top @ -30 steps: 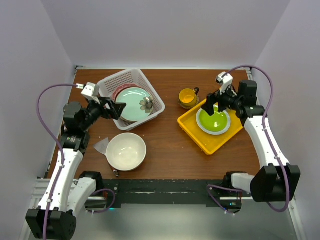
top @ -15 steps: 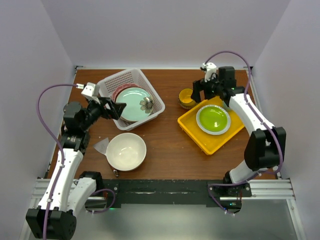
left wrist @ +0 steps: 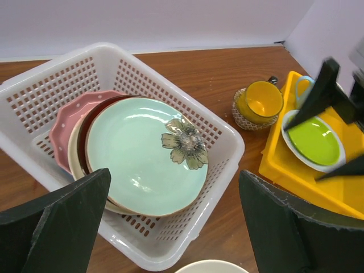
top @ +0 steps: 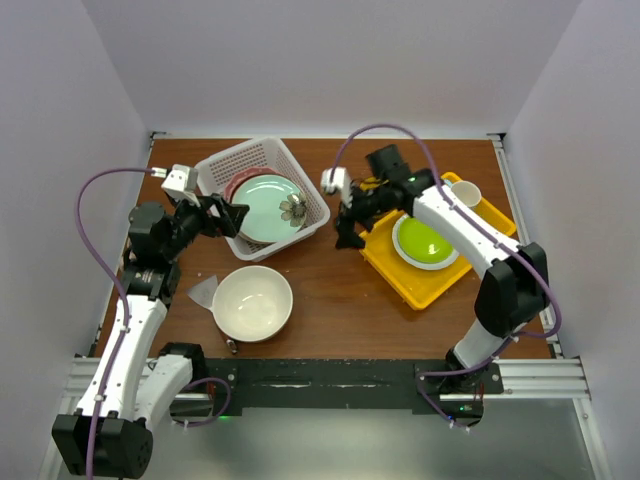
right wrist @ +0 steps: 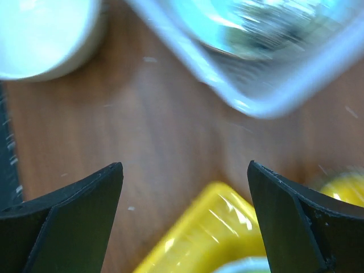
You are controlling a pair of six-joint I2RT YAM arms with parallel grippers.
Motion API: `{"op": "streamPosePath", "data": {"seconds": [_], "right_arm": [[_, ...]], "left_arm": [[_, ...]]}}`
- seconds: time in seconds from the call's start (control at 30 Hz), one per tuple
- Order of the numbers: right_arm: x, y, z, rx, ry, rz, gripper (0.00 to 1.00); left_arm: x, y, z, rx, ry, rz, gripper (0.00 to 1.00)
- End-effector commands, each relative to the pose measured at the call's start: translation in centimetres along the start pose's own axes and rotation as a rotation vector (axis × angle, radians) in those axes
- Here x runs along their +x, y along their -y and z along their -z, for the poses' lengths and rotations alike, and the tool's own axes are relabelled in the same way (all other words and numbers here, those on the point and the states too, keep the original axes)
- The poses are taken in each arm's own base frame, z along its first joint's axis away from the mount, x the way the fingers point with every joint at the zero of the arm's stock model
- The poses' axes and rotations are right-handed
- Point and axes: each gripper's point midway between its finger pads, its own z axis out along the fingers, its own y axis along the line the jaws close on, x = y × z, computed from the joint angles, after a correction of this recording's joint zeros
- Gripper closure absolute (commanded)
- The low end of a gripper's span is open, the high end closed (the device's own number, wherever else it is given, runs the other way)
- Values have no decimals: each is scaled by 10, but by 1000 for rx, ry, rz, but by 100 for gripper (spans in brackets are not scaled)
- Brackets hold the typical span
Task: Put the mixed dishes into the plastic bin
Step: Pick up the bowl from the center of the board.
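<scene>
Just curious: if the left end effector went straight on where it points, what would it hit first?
Probably the near wall of the plastic bin, or the mint-green plate inside; depth unclear.

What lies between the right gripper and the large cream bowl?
Only bare table separates the right gripper from the large cream bowl, seen in the top view.

No text, label, brand, number or sign can be read in any view. The only mark on the crockery is a painted grey-green flower, with no lettering, on the pale mint-green round plate (left wrist: 131,165) lying in the white perforated plastic basket (left wrist: 228,143).
</scene>
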Motion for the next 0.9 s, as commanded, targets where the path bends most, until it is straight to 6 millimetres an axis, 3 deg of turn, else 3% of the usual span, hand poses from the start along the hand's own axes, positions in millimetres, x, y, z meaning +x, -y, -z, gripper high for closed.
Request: {"op": "streamPosePath", "data": {"seconds": [0.0, 0.03, 0.13, 0.37, 0.57, 0.77, 0.87], "right_arm": [[-5, -89, -24, -322, 17, 300, 3], [-8, -106, -30, -375, 27, 346, 2], [-11, -131, -39, -459, 41, 465, 2], [-27, -168, -81, -449, -34, 758, 2], [-21, -194, -119, -426, -119, 909, 2], [-14, -207, -142, -356, -184, 979, 14], [-11, -209, -150, -325, -205, 996, 35]], "left_arm": [[-10, -24, 5, -137, 35, -4, 0], [-9, -30, 6, -169, 33, -1, 0], [-9, -39, 6, -213, 33, 15, 0], [-5, -62, 9, -320, 25, 50, 0], [-5, -80, 15, -433, 32, 78, 0], [-4, -89, 17, -458, 32, 86, 0], [-3, -88, 15, -451, 29, 86, 0]]}}
